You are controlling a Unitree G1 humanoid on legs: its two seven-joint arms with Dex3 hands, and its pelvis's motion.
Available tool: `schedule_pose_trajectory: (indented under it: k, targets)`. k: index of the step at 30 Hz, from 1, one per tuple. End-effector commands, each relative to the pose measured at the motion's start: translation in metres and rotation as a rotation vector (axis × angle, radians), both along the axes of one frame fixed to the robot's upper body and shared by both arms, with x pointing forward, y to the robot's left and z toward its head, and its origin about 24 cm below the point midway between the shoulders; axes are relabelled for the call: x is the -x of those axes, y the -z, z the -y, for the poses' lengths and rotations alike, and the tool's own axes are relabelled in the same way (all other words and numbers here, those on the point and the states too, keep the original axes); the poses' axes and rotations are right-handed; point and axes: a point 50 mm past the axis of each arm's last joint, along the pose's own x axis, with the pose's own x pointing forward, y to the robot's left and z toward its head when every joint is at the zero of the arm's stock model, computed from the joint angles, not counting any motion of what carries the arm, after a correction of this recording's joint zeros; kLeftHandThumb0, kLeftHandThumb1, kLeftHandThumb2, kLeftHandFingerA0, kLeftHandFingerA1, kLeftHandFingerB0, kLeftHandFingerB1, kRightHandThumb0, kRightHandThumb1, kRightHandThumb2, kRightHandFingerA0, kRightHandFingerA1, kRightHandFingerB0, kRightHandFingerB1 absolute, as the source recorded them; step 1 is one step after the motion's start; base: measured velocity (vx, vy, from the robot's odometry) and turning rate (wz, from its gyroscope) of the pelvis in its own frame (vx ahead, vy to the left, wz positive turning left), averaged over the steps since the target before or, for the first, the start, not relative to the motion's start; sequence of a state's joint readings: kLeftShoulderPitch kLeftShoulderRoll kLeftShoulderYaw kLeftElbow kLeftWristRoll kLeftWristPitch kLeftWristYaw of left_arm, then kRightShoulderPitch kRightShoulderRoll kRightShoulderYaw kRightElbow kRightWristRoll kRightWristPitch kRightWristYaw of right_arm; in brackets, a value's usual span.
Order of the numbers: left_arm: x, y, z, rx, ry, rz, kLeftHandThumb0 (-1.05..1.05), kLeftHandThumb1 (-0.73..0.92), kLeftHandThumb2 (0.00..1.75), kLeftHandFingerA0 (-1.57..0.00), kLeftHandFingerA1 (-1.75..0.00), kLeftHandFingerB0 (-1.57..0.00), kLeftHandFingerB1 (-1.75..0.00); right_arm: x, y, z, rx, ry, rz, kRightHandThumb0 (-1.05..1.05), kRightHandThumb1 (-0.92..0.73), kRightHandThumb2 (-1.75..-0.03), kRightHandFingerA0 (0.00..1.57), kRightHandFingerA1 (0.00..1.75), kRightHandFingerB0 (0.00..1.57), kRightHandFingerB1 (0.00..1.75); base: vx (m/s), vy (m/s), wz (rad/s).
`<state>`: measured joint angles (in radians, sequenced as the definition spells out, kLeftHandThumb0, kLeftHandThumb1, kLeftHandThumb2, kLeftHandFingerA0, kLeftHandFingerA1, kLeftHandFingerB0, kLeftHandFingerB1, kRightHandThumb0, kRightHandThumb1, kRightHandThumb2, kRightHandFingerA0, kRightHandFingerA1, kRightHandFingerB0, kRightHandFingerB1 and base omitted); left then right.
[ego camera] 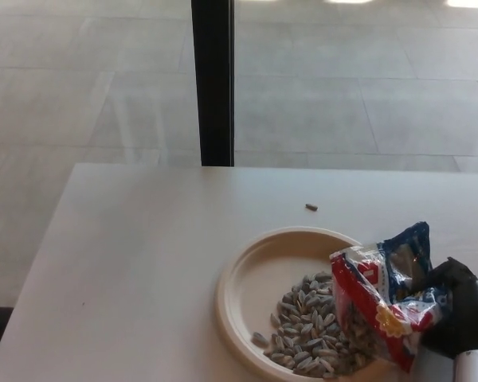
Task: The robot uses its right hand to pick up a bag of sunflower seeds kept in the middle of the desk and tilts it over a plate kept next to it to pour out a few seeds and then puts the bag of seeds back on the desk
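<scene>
Right hand (pixel 460 318) grips the seed bag (pixel 386 293), tilted with its mouth over the plate (pixel 243 274). Seeds (pixel 315 326) piled on plate; one stray seed (pixel 311 207) on worktop (pixel 143 255).

plate (pixel 247 274): on the desk (pixel 135 270)
seeds (pixel 315 330): in the plate, its right near part
bag (pixel 386 298): over the plate's right rim, in the right hand (pixel 462 322)
stray seed (pixel 311 207): on the desk, behind the plate

cream paper plate (pixel 247 280) on a pale off-white desk (pixel 135 263); grey-and-white striped sunflower seeds (pixel 307 330); bag of seeds (pixel 386 298) glossy red, white and dark blue with yellow print; black right hand (pixel 462 318); one brown stray seed (pixel 311 207); black post (pixel 213 79).
</scene>
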<state>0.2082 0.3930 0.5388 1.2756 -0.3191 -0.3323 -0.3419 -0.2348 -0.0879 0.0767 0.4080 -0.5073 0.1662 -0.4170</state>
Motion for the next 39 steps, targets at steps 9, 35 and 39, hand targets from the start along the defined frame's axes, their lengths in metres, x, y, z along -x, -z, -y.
schedule_pose_trajectory:
  k: [9, 35, 39]
  targets:
    - [0.013, -0.003, -0.002, -0.018, 0.027, -0.035, -0.65, 0.72, 0.63, -0.48, -0.46, -0.44, -0.36, 0.009, -0.006, 0.025, -0.001, -0.172, -0.339, -0.42, -0.49, -0.77, 0.53, 1.00, 0.25, 0.47, 0.00, 0.000, 0.00]
    - [0.018, -0.004, -0.003, -0.034, 0.049, -0.059, -0.58, 0.74, 0.63, -0.50, -0.50, -0.47, -0.37, 0.039, -0.056, 0.056, 0.001, -0.368, -0.532, -0.67, -0.36, -0.62, 0.00, 0.00, 0.00, 0.00, 0.00, 0.000, 0.00]
    - [0.017, -0.004, -0.003, -0.024, 0.025, -0.032, -0.55, 0.73, 0.62, -0.49, -0.51, -0.49, -0.38, 0.059, -0.091, 0.100, -0.040, -0.291, -0.439, -0.72, -0.38, -0.68, 0.00, 0.00, 0.00, 0.05, 0.00, 0.000, 0.00]
